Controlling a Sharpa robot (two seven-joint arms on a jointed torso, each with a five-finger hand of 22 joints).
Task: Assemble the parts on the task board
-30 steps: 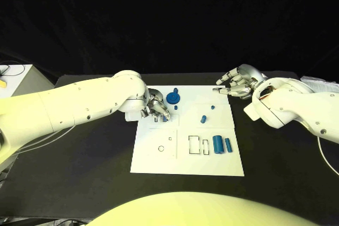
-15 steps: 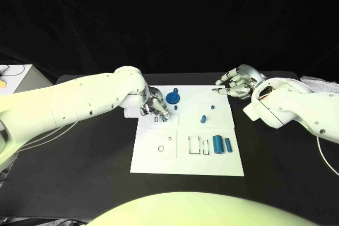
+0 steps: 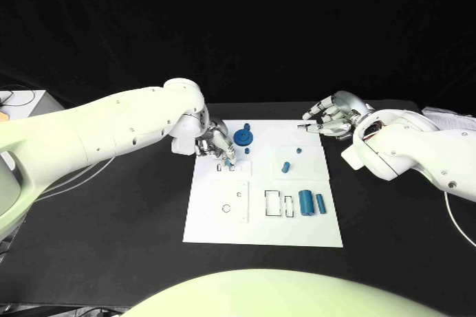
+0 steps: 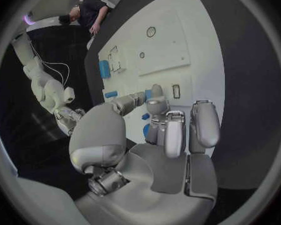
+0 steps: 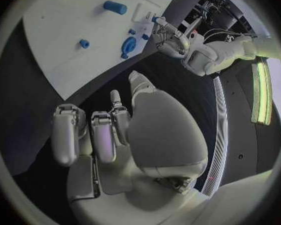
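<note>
The white task board (image 3: pixel 263 224) lies mid-desk (image 3: pixel 119 221); the left hand (image 3: pixel 217 147) hovers over its upper left corner, fingers down, pinching a small blue part (image 3: pixel 231 164) at the fingertips; the right hand (image 3: pixel 330 115) hangs off the board's upper right corner, fingers loosely curled, grasping nothing; a blue gear (image 3: pixel 244 137) and cylinders (image 3: pixel 307 202) rest on the board.

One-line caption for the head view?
Left hand works over the task board beside the blue parts; right hand waits.

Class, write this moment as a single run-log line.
left robot hand: pinching small blue part over task board | right robot hand: open, holds nothing, at board's far right corner | large cylinder: lying on board
</note>
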